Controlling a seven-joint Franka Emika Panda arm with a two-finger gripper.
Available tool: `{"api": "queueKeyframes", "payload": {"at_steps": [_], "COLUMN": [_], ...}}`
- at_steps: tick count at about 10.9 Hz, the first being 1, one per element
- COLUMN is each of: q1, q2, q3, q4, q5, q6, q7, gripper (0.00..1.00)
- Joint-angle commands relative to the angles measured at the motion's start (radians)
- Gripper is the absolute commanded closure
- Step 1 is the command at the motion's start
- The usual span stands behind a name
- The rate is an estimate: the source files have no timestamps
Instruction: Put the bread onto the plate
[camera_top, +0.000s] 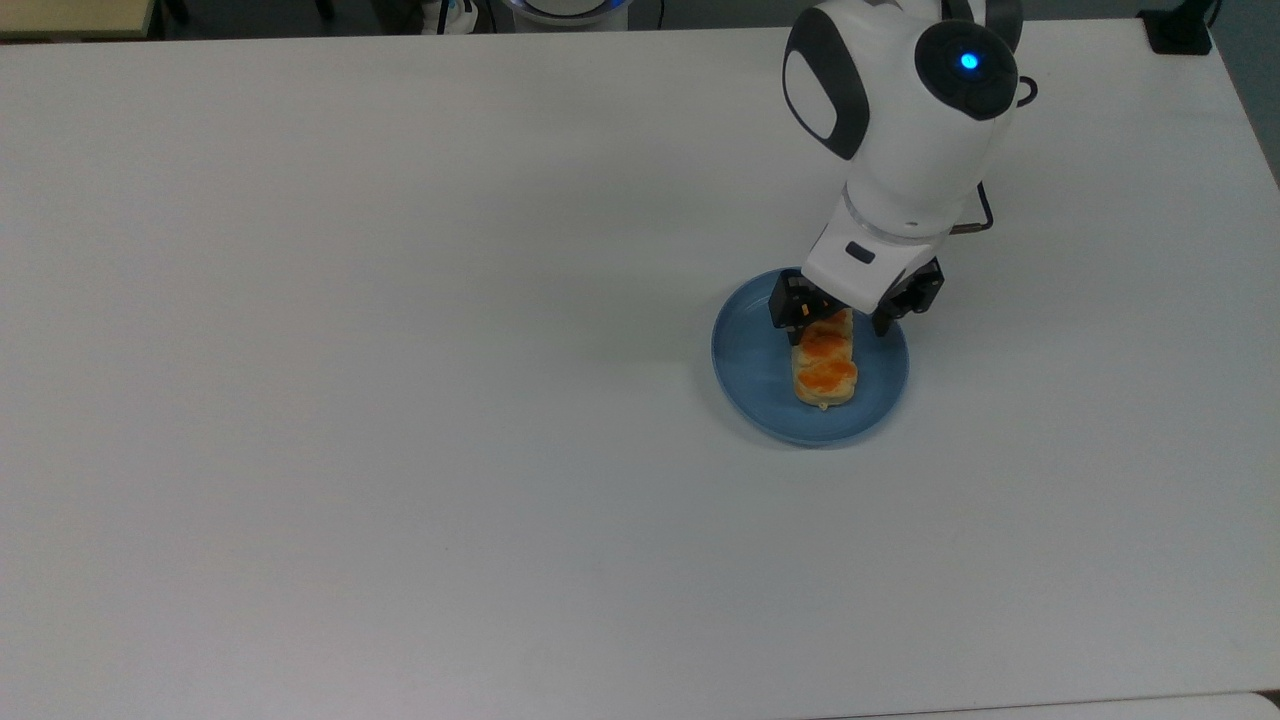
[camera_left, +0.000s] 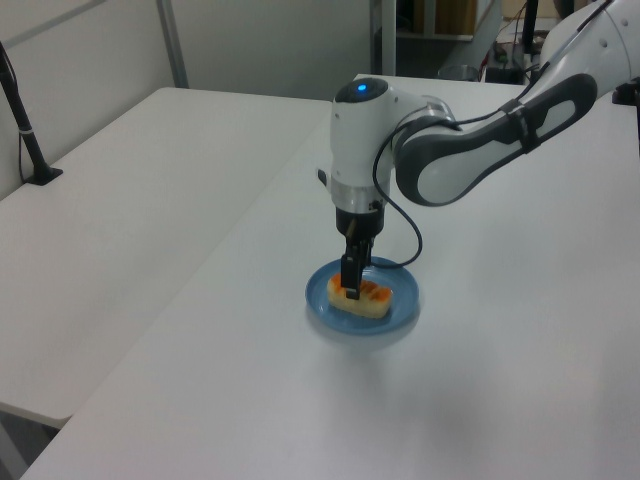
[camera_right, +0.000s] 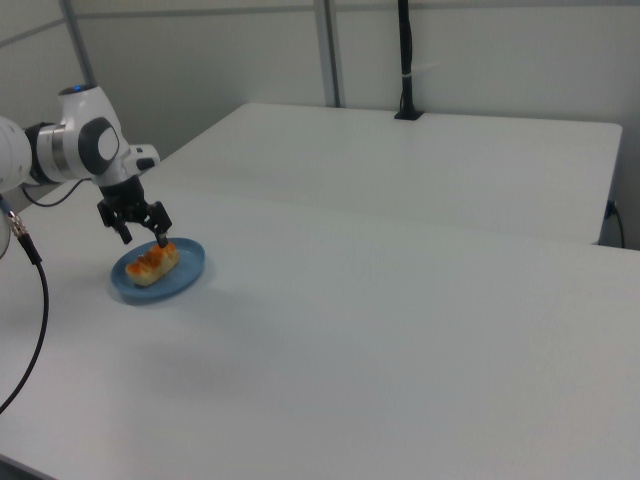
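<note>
The bench (camera_top: 400, 400) under me is a wide white tabletop, and a second white table (camera_left: 110, 230) stands alongside it, on the left view's left. My arm (camera_top: 905, 130) comes in from the bench's far edge in the top view, white with dark panels and a blue light glowing on its top joint; a black cable (camera_left: 410, 235) loops down from the wrist.

The plate (camera_top: 745, 365), blue and round with a raised rim, sits on the bench toward the top view's right, nearer the far edge than the near one and well in from the right edge.

The bread (camera_top: 824, 366) lies flat on the plate, inside the rim, its long side running from far to near in the top view. It is pale yellow with orange-red patches on top, and it takes up about the middle of the plate, a little toward the top view's right.

My gripper (camera_top: 850, 322) hangs over the bread's far end, pointing down. Its fingers (camera_right: 160, 234) stand spread apart on either side of that end in the right view, so I have let go and nothing is clamped between them. In the left view one finger's tip is right at the top of the bread; whether it touches I cannot tell.
</note>
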Motion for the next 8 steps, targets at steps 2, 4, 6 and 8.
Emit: {"api": "queueKeyframes", "payload": {"at_steps": [2, 4, 6, 8], "q1": [-0.094, -0.195, -0.272, -0.315], "q2": [-0.358, -0.457, -0.532, -0.575], "q3": [-0.009, -0.005, -0.011, -0.018], "q4": [-0.227, -0.237, -0.234, -0.235], "q5": [-0.013, -0.01, 0.003, 0.011], "q6": [-0.101, -0.282, -0.399, -0.447], "q7": [0.015, -0.069, -0.204, -0.22], "gripper": [0.0, 0.0, 0.0, 0.0]}}
